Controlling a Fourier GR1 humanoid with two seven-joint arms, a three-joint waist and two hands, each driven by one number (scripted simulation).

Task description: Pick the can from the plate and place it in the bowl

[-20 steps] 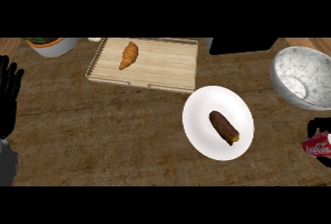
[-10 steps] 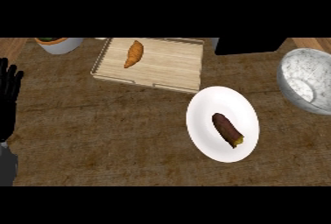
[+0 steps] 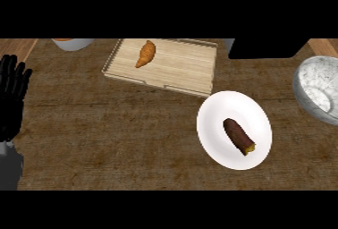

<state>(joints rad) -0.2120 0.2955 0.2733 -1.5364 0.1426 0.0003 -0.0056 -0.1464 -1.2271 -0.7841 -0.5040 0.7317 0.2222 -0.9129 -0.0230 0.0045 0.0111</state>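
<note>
Only the left hand [image 3: 13, 96] shows, at the left edge of the head view, resting with its black fingers straight and pointing up, holding nothing, its grey forearm below it at the lower left corner. The right hand is nowhere in the view, and no can shows anywhere either, so where the can is cannot be told. On the brown counter [image 3: 112, 129] a white plate [image 3: 214, 107] lies right of the middle; on it sits a dark brown, elongated piece of food [image 3: 238, 135] with a yellowish end pointing toward the lower right, lying slanted across the plate's lower half. At the right edge, well apart from the left hand and just beside the plate without touching it, is a grey metal bowl [image 3: 310, 80], cut off by the frame, its inside speckled pale. Above and left of the plate a light wooden tray [image 3: 178, 67] sits at a slight angle, its near corner close to the plate's upper rim; an orange croissant [image 3: 145, 53] lies in the tray's upper left part. At the top left a pale round plant pot with an orange rim is partly cut off, and at the top right a black box-like object [image 3: 267, 47] stands behind the tray and bowl.
</note>
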